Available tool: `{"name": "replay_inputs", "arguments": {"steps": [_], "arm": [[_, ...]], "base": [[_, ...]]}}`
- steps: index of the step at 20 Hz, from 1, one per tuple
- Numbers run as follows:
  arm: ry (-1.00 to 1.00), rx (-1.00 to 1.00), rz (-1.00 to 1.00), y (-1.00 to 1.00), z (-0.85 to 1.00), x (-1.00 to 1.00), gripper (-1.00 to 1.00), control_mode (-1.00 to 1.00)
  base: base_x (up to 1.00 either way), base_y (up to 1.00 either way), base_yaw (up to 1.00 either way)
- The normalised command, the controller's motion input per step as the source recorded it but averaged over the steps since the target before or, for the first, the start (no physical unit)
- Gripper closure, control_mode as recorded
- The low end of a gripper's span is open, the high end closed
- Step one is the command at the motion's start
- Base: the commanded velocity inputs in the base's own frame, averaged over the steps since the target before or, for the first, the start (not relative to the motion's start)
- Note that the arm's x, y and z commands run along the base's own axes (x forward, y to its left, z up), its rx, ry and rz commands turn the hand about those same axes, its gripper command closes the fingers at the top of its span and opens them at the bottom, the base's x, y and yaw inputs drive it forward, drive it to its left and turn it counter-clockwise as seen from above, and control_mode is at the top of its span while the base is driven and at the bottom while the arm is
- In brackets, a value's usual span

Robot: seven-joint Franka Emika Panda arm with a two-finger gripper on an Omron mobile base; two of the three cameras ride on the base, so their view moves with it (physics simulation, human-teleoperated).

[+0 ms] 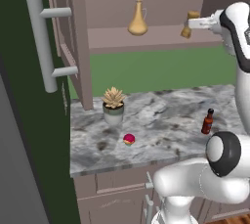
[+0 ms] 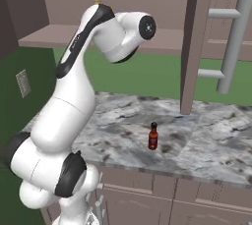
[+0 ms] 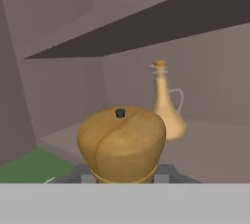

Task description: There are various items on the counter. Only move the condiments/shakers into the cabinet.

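Shaker, wooden, hourglass form: clamped between the fingers, carried at shelf height just in front of the open cabinet, at its right end. In the hand view its domed top sits close before the camera, with a small dark knob on the crown.

Flask, tan, long neck: upright on the cabinet shelf, well left of the shaker; counts as stored.

Sauce bottle, dark red, black cap: upright on the counter, near its front edge at the right; not yet moved.

Succulent, potted: on the counter at the left, near the cabinet door. Not a condiment; stays.

Round thing, small, red and yellow: on the counter just in front of the succulent. Stays.

Door handle, long grey bar: door stands open at the left, clear of the arm.

Step in hand, by judgement: placing the second of three condiments. Whether the shaker's base is over the shelf yet cannot be told. Next move calls for carrying it inward past the shelf lip, lowering until the base rests flat, keeping apart from the flask, then releasing. The sauce bottle remains afterwards.
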Motion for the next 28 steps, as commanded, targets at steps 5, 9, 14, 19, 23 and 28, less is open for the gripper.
{"name": "replay_inputs", "arguments": {"steps": [5, 9, 14, 19, 23, 28], "arm": [[0.0, -0.06, 0.0, 0.03, -0.06, 0.26, 1.0, -1.0], [0.0, -0.04, 0.0, 0.04, -0.25, 0.25, 1.0, -1.0], [0.01, -0.01, -0.02, 0.09, -0.11, 0.46, 1.0, -1.0], [0.02, 0.0, -0.05, 0.14, 0.0, 0.6, 1.0, -1.0], [0.04, 0.0, -0.05, 0.09, -0.01, 0.6, 1.0, -1.0], [0.08, 0.0, -0.04, 0.01, -0.17, 0.39, 1.0, -1.0]], "base": [[0.0, 0.0, 0.0], [0.0, 0.0, 0.0], [0.0, 0.0, 0.0], [0.0, 0.0, 0.0], [0.0, 0.0, 0.0], [0.0, 0.0, 0.0]]}}
